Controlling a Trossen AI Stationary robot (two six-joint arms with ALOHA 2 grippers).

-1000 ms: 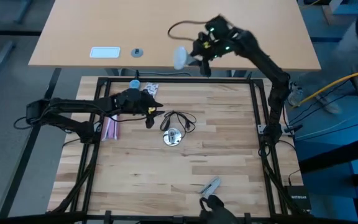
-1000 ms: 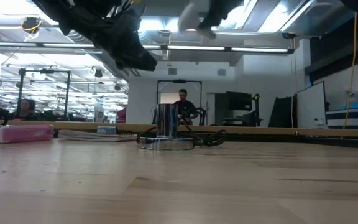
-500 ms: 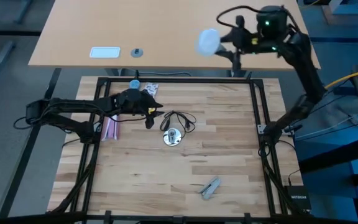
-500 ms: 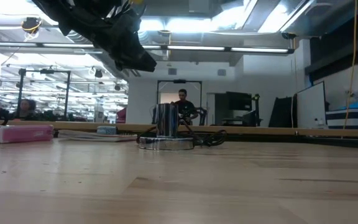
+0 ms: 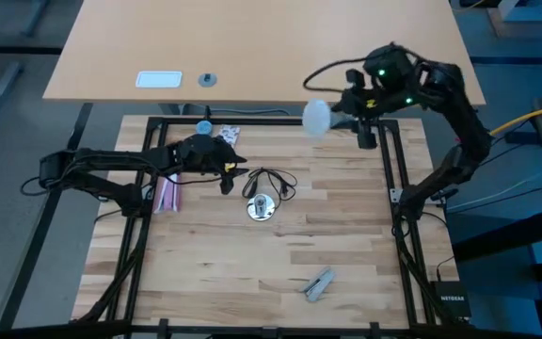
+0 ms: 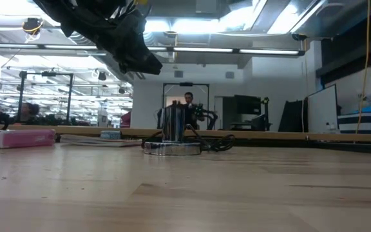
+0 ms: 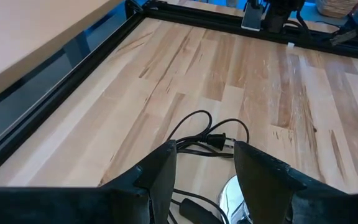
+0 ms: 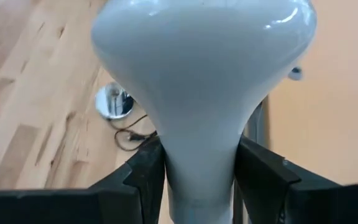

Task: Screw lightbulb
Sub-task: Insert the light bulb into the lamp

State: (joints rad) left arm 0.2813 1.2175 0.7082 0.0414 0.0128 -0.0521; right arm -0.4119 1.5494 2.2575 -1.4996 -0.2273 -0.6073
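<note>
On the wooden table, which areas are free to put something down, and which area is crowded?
The right half of the wooden table, between the silver disc and the right frame rail, is bare. The near left, below the pink box, is also free. Only a small grey item lies near the front edge. It is crowded at the far left, around the left gripper and black cord.

The lightbulb [image 8: 204, 93] looks smooth, frosted-white glass with a soft sheen. The counter [image 5: 280, 254] is pale, matt butcher-block wood with visible grain, framed in black metal rails [image 5: 384, 179]. The round socket base [image 6: 171, 147] is polished, mirror-bright metal; its cord [image 7: 201, 140] is matt black plastic.
</note>
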